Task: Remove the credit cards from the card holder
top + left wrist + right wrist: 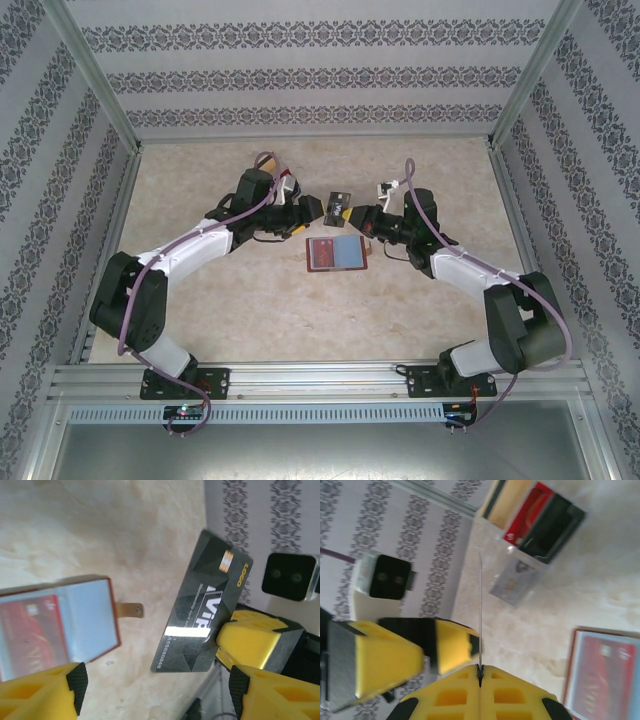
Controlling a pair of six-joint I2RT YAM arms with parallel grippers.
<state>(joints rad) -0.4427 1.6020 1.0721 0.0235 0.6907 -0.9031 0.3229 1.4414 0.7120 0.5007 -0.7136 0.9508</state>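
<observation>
Thin, stiff, slick card [205, 605] pinched by one edge in the closed right gripper [480, 672]. Left gripper [157, 682] alongside, wide open, empty. Light; likely best clamped across flat faces.

Bare table [250, 310] fronts the card holder [336, 255]; left arm [200, 245] and right arm [462, 266] crowd behind.

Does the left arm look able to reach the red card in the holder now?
Probably yes. The left gripper has open jaws gripping nothing, the card holder with the red card lies close by, and the black card in the right gripper does not cover it.
</observation>
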